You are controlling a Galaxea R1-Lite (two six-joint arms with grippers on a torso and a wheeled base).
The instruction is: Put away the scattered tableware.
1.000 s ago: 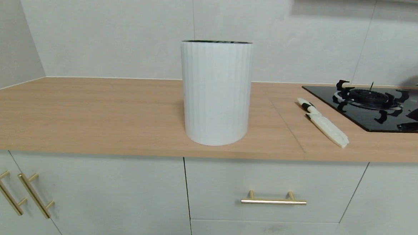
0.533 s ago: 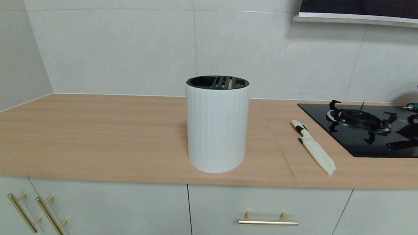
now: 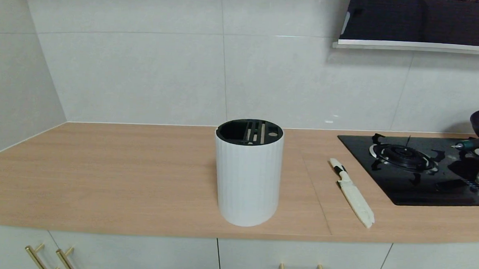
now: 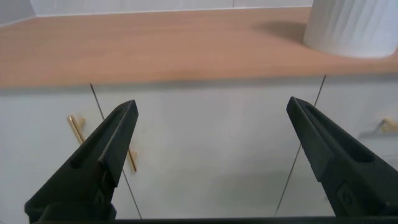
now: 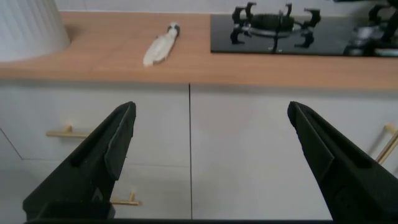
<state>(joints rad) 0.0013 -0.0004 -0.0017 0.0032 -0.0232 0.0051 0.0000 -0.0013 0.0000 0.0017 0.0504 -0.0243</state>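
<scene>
One white knife [image 3: 351,192] is lying flat on bench [image 3: 118,177] between knife block [image 3: 248,176] and hob [image 3: 421,181] | left end effector [image 4: 211,109] and right end effector [image 5: 211,109] are hanging spread apart, facing cabinets [image 4: 205,149] | risk: flat knife skidding away under a pinch

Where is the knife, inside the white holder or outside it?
Outside. The knife lies flat on the counter, apart from the upright white holder, between it and the stove.

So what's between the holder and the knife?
Nothing but bare counter, crossed by a thin seam, lies between the holder and the knife. The head view shows it, and the right wrist view agrees.
</scene>
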